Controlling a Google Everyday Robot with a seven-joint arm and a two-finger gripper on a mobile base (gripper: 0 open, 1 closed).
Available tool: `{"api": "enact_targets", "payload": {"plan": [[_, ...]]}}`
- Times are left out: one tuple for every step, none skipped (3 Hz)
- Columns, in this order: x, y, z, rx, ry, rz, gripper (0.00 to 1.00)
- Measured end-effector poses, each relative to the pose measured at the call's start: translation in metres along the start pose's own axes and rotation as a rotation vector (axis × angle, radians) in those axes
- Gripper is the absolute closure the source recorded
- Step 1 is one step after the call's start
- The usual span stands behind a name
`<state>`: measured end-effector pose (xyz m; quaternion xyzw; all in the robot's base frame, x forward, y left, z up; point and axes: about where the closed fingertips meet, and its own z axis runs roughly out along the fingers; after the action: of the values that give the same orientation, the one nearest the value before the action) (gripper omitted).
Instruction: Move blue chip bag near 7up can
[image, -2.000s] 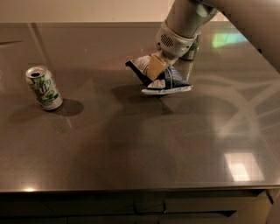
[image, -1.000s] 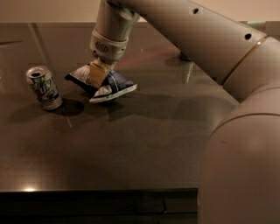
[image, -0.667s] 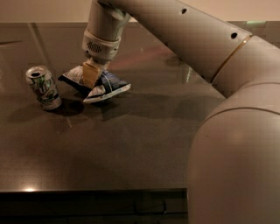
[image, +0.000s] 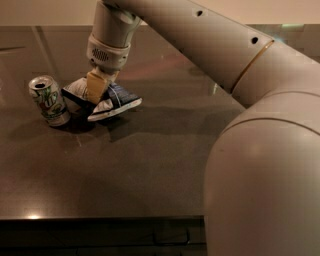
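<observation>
Your gripper (image: 97, 94) sits at the far left of the table (image: 150, 175), pointing down from the wrist, and it is opening to let go of the blue chip bag (image: 119, 100). One tan finger (image: 97, 84) lies across the middle of the bag. The bag is being released at its centre, with its white-edged right end sticking out toward the right and its left end reaching toward the 7up can (image: 48, 100). The can stands upright, slightly tilted in view, just left of the bag. You cannot tell whether bag and can touch, nor whether the bag rests on the table. Your arm (image: 260, 150) fills the right side, running from the near right to the wrist.
</observation>
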<state>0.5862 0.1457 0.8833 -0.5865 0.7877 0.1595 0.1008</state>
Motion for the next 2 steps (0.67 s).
{"api": "enact_targets", "payload": {"plan": [[-0.0015,-0.0002,0.0022,0.000,-0.002,-0.001,0.15],[-0.0031,-0.0002,0.0044,-0.001,-0.004,-0.003,0.00]]}}
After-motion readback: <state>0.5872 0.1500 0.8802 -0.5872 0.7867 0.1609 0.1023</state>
